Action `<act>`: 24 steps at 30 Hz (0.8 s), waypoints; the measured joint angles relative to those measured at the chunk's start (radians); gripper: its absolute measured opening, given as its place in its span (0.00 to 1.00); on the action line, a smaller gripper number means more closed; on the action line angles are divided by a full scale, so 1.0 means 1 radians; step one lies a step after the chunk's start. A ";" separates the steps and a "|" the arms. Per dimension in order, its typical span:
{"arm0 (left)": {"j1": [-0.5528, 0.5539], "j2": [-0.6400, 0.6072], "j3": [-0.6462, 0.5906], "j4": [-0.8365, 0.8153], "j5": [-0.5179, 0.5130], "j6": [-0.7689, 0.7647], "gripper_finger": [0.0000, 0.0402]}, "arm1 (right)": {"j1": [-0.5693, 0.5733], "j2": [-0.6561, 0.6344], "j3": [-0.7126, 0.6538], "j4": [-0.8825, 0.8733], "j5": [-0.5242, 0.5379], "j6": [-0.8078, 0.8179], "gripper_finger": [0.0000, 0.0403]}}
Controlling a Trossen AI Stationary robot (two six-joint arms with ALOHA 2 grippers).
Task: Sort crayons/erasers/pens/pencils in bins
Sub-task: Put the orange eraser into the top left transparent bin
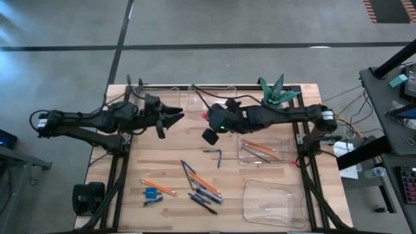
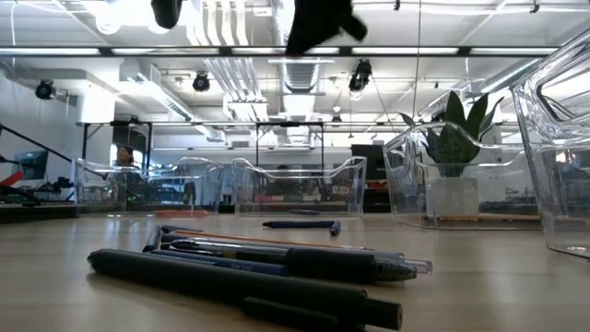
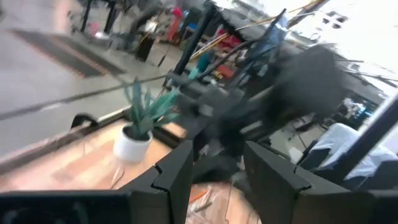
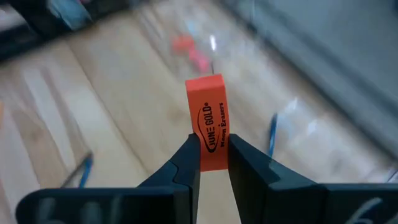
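Erasers are your business right now: the right gripper (image 4: 208,155) has its jaws clamped on a bright orange-pink eraser (image 4: 207,118), gripped by its lower end so most of the block stands up past the fingertips, printing facing the wrist camera. From above, that gripper (image 1: 207,117) hangs over the far middle of the table, just beside the clear bin (image 1: 209,96) at the far edge. In the right wrist view, blurred pink shapes (image 4: 189,53) lie beyond the held eraser; they could be erasers already in that bin, but you cannot be sure.

You look to be mid-carry, with the drop not yet made. Next, bring the eraser to the left gripper and close that one on it before you part the right jaws; a small block let go too soon may fall.

Your left gripper (image 1: 174,117) is moving in to meet the right one over the far left of the table, jaws standing apart with nothing between them, pointing toward the right arm.

On the right side, a nearer bin (image 1: 263,149) holds a few orange pencils (image 1: 261,148); the nearest bin (image 1: 273,203) on that side shows only faint thin shapes you cannot name. Loose on the wood in the near middle lie more pencils (image 1: 159,188), dark pens (image 1: 203,204), blue pens (image 1: 153,201) and a blue eraser (image 1: 152,192), with two dark blue pens apart from the pile. Plenty of sorting is left.
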 joint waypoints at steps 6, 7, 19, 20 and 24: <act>0.001 0.075 0.002 0.008 -0.020 -0.108 0.32 | 0.046 -0.014 0.001 0.125 0.161 -0.221 0.15; 0.001 0.083 0.003 0.014 -0.031 -0.124 0.32 | 0.050 -0.011 0.001 0.130 0.182 -0.242 0.15; 0.002 0.129 0.004 0.025 -0.173 -0.206 0.32 | 0.091 -0.001 0.001 0.241 0.277 -0.403 0.15; 0.002 0.131 0.004 0.025 -0.174 -0.207 0.32 | 0.090 -0.001 0.001 0.255 0.275 -0.410 0.15; 0.002 0.140 0.004 0.054 -0.173 -0.208 0.32 | 0.093 -0.001 0.001 0.286 0.275 -0.422 0.15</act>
